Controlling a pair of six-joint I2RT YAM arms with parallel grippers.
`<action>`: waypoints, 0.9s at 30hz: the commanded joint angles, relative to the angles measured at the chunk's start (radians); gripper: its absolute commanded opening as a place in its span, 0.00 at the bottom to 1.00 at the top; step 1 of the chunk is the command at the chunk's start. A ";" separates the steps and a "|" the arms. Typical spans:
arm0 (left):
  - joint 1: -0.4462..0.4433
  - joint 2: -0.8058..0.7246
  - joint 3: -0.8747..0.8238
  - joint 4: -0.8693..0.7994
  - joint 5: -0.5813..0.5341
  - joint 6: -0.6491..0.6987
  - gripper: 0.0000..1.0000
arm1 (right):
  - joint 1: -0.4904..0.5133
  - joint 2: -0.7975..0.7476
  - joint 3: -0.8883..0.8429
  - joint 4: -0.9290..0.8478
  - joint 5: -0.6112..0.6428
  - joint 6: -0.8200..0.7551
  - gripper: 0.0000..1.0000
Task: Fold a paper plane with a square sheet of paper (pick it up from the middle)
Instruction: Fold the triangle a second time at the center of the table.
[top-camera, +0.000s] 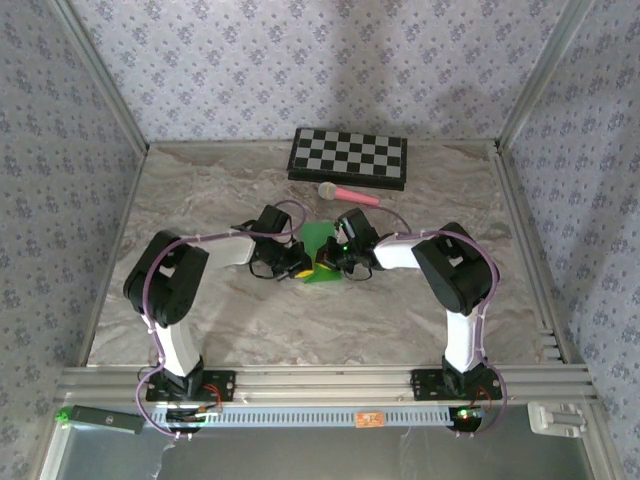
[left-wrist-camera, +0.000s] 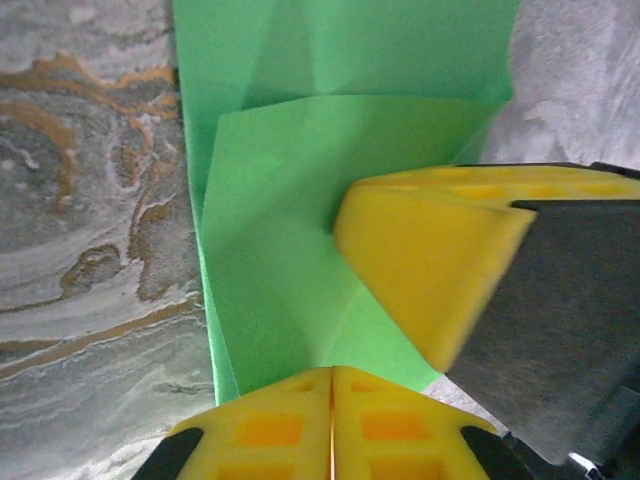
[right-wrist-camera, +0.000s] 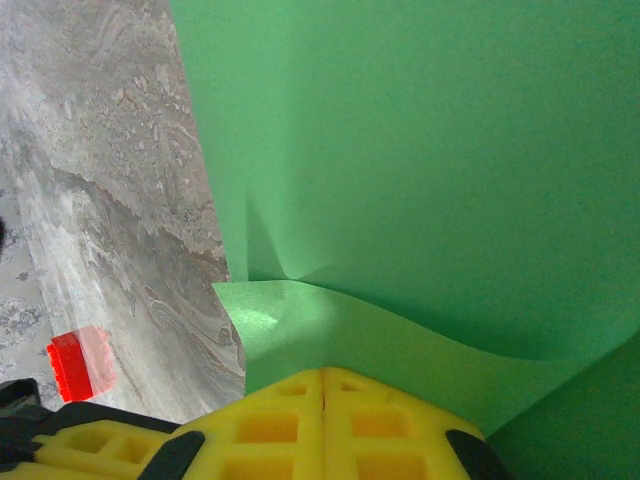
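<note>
Broadly, the marbled table (top-camera: 420, 320) carries everything. Both arms stand at its near edge, each rising from its base, bending at a raised elbow and reaching inward and low toward the middle. The left arm (top-camera: 170, 285) angles to the right and the right arm (top-camera: 455, 270) angles to the left, so their wrists nearly meet.

A checkered board (top-camera: 348, 157) lies flat by the back wall, well apart from the arms.

Between the two wrists, near the table's middle, lies the green paper (top-camera: 318, 243). It is bright, matte and unmarked. The left wrist view shows it already creased, with slanted folds overlapping near the top and a paler flap laid over the lower layer.

The left gripper (left-wrist-camera: 332, 385) has its yellow fingers pressed together, tips at the paper's near edge; whether they pinch that edge I cannot tell. The right gripper (right-wrist-camera: 322, 385) has its fingers together too, pressing down on a folded, curling flap of the paper, and one finger (left-wrist-camera: 430, 270) comes in just beside the left tips.

A pink-handled microphone (top-camera: 348, 193) lies between board and paper.
</note>
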 joint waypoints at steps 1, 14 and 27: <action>-0.012 0.021 0.030 -0.048 0.012 0.033 0.08 | -0.006 0.072 -0.035 -0.115 0.104 0.003 0.00; -0.028 0.042 -0.014 -0.120 -0.025 0.085 0.07 | -0.010 0.084 -0.028 -0.135 0.110 0.004 0.00; -0.046 -0.058 -0.102 -0.180 -0.016 0.087 0.07 | -0.018 0.090 -0.025 -0.141 0.106 0.003 0.00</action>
